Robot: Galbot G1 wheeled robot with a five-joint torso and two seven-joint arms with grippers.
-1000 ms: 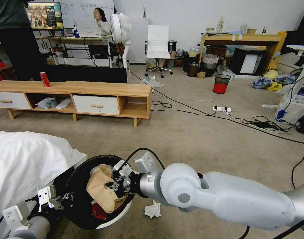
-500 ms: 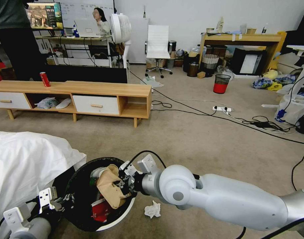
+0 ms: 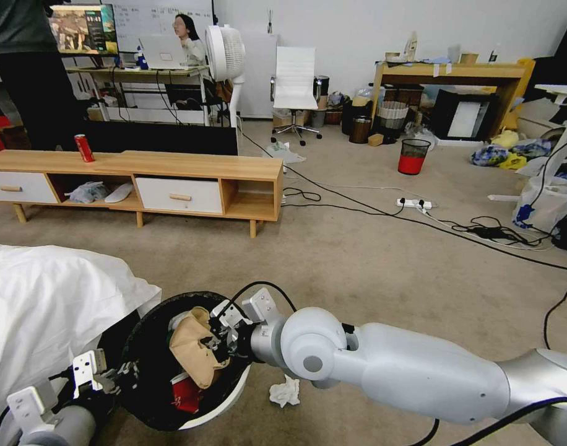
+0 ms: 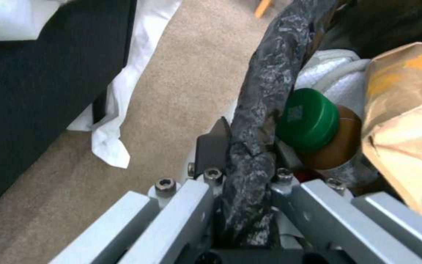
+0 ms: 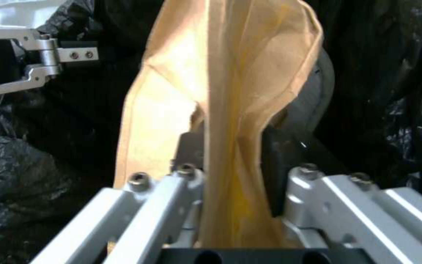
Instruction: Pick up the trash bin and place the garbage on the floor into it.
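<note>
Beside the white-sheeted bed [image 3: 42, 297], the round white plastic trash bin [image 3: 225, 406], lined with a black bag, is held off the beige carpet floor [image 3: 370, 260] by the left gripper [image 4: 243, 161], its fingers clenched on the bag-covered rim. Over the bin's mouth, the right gripper [image 5: 230, 154] grasps a crumpled brown paper bag [image 3: 194, 347]. Inside lie a green-capped bottle [image 4: 313, 124] and a red wrapper [image 3: 186, 391]. One crumpled white tissue [image 3: 285, 391] rests on the carpet just beside the bin.
</note>
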